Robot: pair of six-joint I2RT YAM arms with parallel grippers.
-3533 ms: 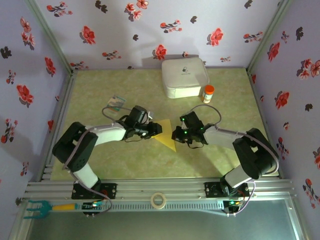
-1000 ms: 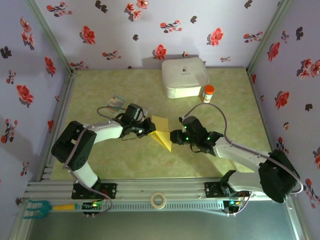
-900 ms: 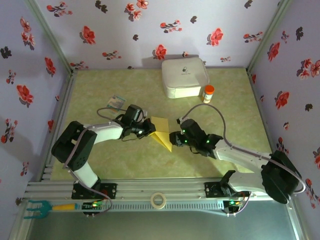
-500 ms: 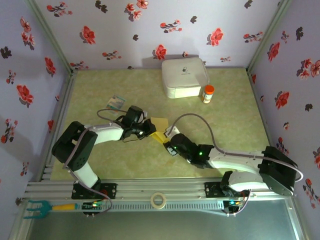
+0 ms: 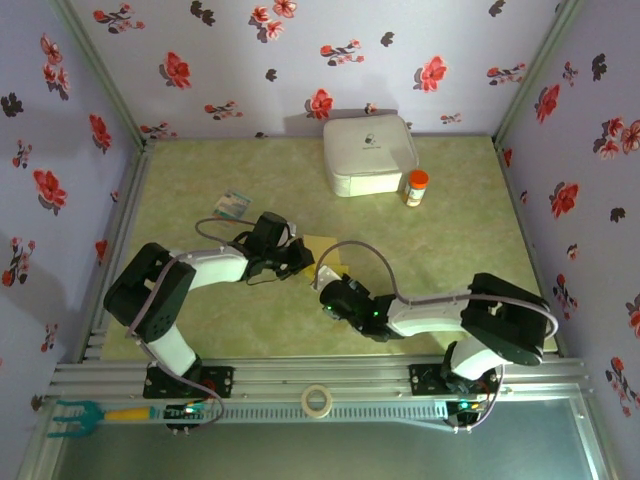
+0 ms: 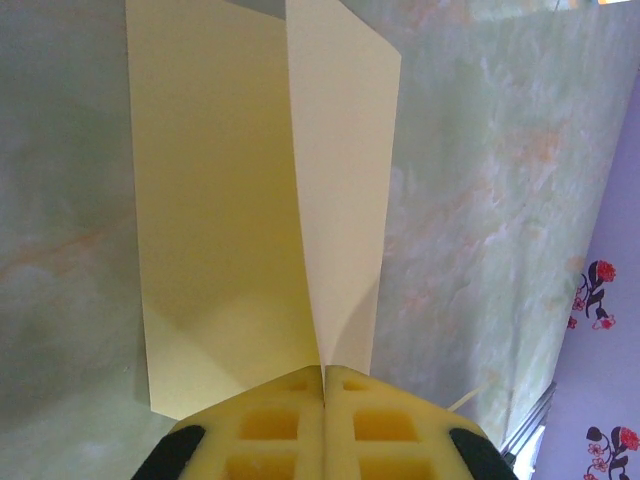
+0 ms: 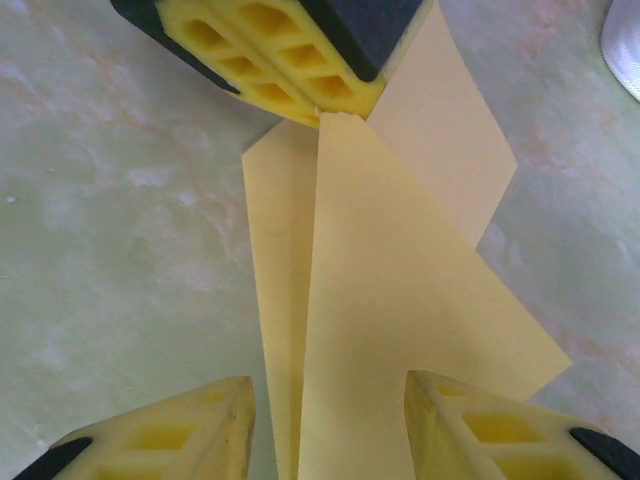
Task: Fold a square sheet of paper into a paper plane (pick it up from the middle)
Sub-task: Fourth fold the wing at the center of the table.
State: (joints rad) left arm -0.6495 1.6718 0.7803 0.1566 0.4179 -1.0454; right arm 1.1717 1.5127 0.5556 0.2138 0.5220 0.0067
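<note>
The thin, creased yellow sheet of paper (image 6: 225, 200) is found at the middle of the green marbled worktop (image 5: 190, 185), one edge pinched in the closed left claw (image 6: 323, 375), whose arm is stretched low rightwards. The right claw (image 7: 330, 400) is spread wide astride the opposite end, its arm bent leftwards.

The black-and-white left arm (image 5: 210, 268) lies low with its elbow bent and its forearm stretched toward the other arm. Its left gripper (image 6: 323, 375) has both yellow ribbed fingers (image 6: 270, 425) pressed together, pinching an edge of the thin yellow sheet of paper (image 6: 220, 200). The black-and-white right arm (image 5: 425, 318) lies low too, reaching straight at it. The right gripper (image 7: 328, 385) faces the left one tip to tip, jaws spread, with the paper's end between its parted fingers (image 7: 190, 435).
</note>
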